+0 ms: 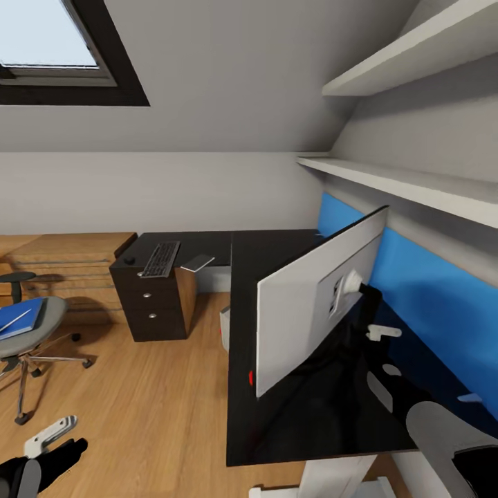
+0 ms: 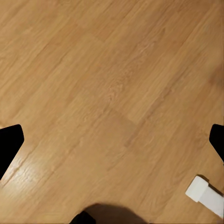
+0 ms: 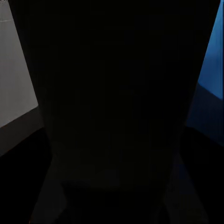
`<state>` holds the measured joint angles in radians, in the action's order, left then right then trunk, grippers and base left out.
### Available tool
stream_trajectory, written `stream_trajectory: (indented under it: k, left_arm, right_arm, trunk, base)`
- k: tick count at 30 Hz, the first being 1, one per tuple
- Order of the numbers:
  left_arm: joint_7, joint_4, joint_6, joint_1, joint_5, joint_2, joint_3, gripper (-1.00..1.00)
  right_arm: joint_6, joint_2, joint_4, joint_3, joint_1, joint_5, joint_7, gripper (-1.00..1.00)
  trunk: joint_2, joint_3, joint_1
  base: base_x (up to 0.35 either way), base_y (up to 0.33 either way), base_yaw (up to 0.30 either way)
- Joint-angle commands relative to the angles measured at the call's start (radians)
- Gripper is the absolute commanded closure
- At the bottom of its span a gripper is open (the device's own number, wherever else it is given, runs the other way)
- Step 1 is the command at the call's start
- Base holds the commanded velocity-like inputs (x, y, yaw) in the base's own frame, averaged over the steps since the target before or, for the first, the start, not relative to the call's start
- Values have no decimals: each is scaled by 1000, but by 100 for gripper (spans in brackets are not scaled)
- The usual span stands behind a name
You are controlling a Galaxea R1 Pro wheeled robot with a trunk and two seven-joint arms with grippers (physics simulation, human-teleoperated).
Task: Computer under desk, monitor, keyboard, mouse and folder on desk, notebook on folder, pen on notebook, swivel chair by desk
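The monitor (image 1: 315, 297) is held over the table (image 1: 277, 252) near its right edge, back panel facing the robot and long axis along that edge, with the right arm's jaws around its stand, while the left jaws (image 2: 112, 140) hang apart over floor.

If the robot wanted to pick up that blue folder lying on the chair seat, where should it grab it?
Probably by the folder's edge nearest the front of the swivel chair seat, coming from above and slightly from the open front. It lies flat, so only a thin edge offers purchase, and the armrest behind it blocks that side.
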<state>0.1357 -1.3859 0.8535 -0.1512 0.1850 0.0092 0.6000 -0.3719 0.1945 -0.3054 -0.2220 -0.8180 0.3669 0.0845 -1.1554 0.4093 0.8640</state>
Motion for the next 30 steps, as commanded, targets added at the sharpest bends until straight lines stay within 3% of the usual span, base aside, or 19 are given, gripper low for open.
stream_trajectory:
  k: [1,17,22,30]
  left_arm:
    - [8,-3,4,-1,14,1,9,-100]
    - [6,-7,4,-1,19,2,24,-100]
    - [5,-7,4,-1,19,2,24,-100]
    - [6,-7,3,-1,19,2,24,-100]
  right_arm:
    - [-1,0,-2,-10,-1,-5,8,100]
    - [-1,0,-2,-10,-2,-5,11,100]
    - [-1,0,-3,-10,-1,-4,11,100]
    - [1,0,-3,-9,-1,-4,12,100]
  trunk:
    - [-1,1,0]
    - [-1,1,0]
    - [-1,1,0]
    - [-1,1,0]
  base:
    - [16,-5,0]
    - [112,-4,0]
    - [245,-85,0]
    - [19,-139,0]
